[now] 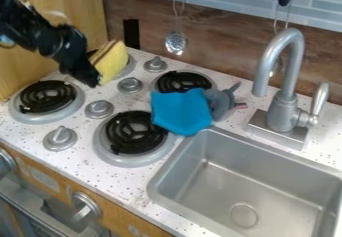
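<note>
Right against the black claw [92, 79], a tilted yellow block [114, 62].

1 fixed camera looks down slantwise over stovetop [84, 130] and sink [267, 191].

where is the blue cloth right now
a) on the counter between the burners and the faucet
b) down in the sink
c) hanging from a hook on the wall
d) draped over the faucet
A: the blue cloth lies on the countertop, with the burners to one side and the faucet to the other.
</note>
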You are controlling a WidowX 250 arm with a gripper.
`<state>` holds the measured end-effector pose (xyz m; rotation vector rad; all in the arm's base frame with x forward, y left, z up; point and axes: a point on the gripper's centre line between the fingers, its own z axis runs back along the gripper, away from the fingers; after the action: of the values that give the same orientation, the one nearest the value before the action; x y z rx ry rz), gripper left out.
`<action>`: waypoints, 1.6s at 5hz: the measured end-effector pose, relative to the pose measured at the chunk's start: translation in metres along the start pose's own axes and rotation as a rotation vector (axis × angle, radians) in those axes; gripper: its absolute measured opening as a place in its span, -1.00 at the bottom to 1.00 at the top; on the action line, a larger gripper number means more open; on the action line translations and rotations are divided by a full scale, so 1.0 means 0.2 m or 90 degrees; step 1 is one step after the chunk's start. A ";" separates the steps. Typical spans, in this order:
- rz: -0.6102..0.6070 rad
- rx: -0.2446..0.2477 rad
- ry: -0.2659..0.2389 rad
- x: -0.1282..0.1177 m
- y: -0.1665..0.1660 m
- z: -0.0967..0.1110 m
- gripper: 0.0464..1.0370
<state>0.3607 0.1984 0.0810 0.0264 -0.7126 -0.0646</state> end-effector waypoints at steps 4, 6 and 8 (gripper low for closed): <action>-0.118 -0.116 0.074 -0.39 -0.47 0.18 -0.44; -0.112 -0.118 0.107 -0.45 -0.45 0.09 -0.44; -0.117 -0.139 0.086 -0.39 -0.49 0.03 -0.44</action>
<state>0.2935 0.1067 0.0298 -0.1126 -0.5633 -0.3133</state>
